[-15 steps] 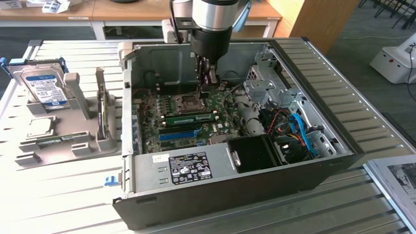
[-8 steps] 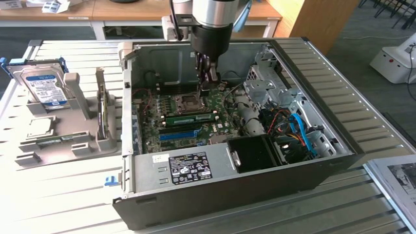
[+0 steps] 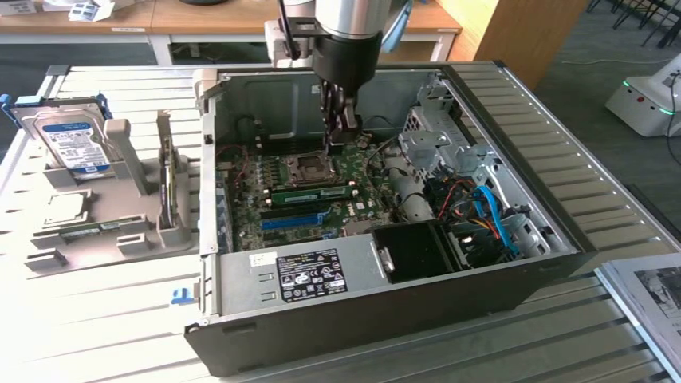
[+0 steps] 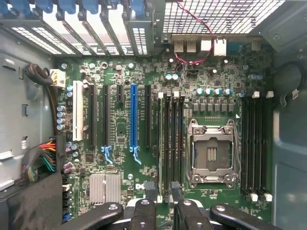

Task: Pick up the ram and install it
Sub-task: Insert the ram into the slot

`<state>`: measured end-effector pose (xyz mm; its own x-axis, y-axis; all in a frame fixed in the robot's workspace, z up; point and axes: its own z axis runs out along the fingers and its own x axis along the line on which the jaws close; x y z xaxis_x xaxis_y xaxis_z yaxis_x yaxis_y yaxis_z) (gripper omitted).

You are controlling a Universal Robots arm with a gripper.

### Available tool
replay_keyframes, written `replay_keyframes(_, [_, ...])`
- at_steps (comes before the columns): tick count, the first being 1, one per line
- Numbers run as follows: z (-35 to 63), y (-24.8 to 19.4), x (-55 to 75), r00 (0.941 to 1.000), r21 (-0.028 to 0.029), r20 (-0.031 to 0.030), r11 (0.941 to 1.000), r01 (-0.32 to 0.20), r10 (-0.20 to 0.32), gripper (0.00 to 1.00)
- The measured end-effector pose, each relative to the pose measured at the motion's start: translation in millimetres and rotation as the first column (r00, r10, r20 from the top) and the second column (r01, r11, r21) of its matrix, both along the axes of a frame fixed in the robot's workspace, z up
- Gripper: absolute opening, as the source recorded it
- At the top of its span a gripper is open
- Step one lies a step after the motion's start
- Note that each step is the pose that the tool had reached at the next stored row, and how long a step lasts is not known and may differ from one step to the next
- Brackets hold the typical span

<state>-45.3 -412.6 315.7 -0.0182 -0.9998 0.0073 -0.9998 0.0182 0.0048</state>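
Note:
The ram (image 3: 309,192), a long green stick with black chips, stands on edge in a slot on the motherboard (image 3: 266,179), just in front of the CPU socket (image 3: 311,166). My gripper (image 3: 343,137) hangs inside the open PC case, raised above the board near the socket. In the wrist view my gripper (image 4: 163,190) is open, and its two black fingertips (image 4: 150,191) straddle one end of the memory slots (image 4: 171,139) with nothing between them. I cannot make out the stick itself among those slots from above.
A grey stand (image 3: 107,215) on the exterior view's left holds a silver hard drive (image 3: 72,140) and a thin upright board (image 3: 165,183). A blue slot (image 3: 293,219), a black fan shroud (image 3: 420,251) and loose cables (image 3: 484,215) crowd the case. Its metal walls (image 3: 213,120) enclose the board.

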Motion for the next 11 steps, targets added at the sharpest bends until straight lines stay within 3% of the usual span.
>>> replay_keyframes(11, [8.0,0.0,0.0,1.0000,-0.0043,0.0001,1.0000,0.000,0.000,0.25])
